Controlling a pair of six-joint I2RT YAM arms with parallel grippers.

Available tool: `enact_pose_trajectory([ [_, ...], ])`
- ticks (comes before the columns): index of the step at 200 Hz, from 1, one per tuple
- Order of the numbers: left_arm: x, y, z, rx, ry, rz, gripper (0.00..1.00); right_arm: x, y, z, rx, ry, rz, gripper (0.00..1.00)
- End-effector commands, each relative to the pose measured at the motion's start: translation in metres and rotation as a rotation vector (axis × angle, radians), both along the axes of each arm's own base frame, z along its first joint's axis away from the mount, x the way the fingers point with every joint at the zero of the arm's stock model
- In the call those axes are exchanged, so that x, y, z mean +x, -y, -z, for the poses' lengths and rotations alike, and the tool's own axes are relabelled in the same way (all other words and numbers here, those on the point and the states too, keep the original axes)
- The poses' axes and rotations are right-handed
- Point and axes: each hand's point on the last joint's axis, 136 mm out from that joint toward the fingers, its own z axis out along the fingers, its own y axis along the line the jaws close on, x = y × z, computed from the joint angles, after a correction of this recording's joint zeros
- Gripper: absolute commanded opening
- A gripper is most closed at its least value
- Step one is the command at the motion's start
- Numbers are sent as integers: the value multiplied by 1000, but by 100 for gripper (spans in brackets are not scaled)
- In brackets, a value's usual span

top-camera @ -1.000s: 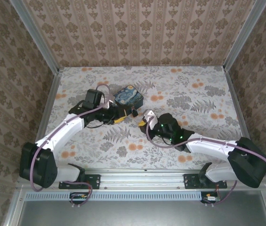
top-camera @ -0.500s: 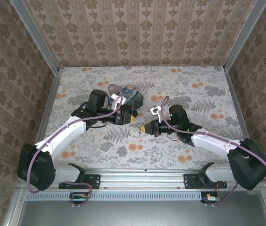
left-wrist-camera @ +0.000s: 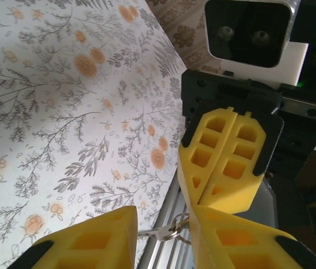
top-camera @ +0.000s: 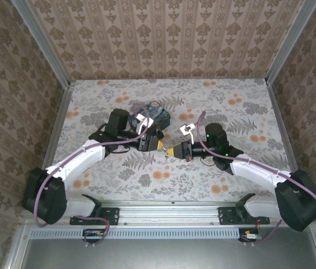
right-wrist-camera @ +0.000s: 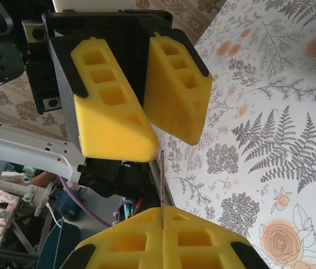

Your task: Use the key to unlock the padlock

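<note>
The right hand (right-wrist-camera: 161,212) pinches the thin key (right-wrist-camera: 161,179) and the left hand (right-wrist-camera: 162,138) stands narrowly open just beside, so a bump could twist it loose.

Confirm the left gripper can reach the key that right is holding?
Probably yes: the left gripper is open, tip to tip with the right gripper, which pinches the key; nothing sits between them.
</note>
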Motion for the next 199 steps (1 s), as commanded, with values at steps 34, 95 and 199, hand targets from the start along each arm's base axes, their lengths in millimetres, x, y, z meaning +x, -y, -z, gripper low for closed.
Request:
enact_pose_trajectory([
  [34,-16,5,-17,-80,21,77,24,2,-4,-11,37,26,-29,0],
  [95,-24,4,-16,-77,8,104,19,8,-6,-10,41,33,-13,0],
  [199,-19,7,-10,-61,-4,68,0,16,-3,-11,65,28,37,19],
])
